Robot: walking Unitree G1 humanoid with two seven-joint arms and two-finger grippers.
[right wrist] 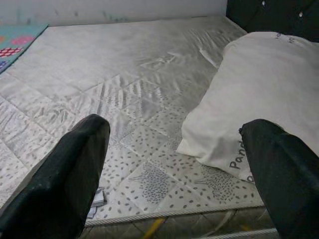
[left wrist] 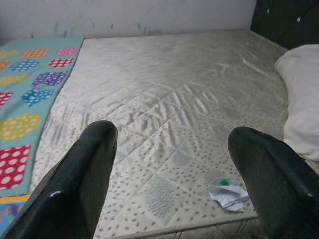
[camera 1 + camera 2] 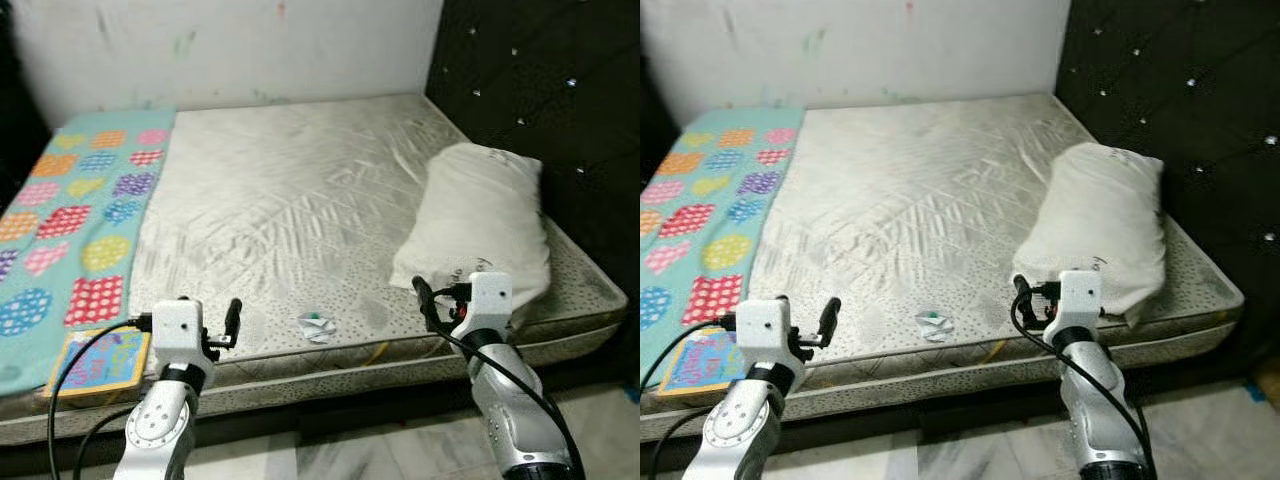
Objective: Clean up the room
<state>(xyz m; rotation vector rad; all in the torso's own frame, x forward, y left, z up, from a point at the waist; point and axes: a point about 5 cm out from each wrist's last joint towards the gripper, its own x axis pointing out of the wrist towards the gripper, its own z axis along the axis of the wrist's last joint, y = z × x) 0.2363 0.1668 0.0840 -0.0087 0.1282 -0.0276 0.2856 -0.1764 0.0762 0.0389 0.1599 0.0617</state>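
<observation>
Head views: one bare mattress (image 3: 290,200) carries one white pillow (image 3: 480,230) at its right side by the black headboard (image 3: 560,90), one teal patterned blanket (image 3: 70,220) along its left, one picture book (image 3: 95,362) at the near left corner and one crumpled wrapper (image 3: 317,326) near the front edge. Two grippers hang before that edge, left gripper (image 3: 228,325) and right gripper (image 3: 428,298).

Left wrist view: two black fingers (image 2: 79,179) spread wide, holding nothing; the wrapper lies just beside the far one.

Right wrist view: two fingers (image 1: 70,179) equally wide apart, empty, with the pillow between and beyond them
</observation>
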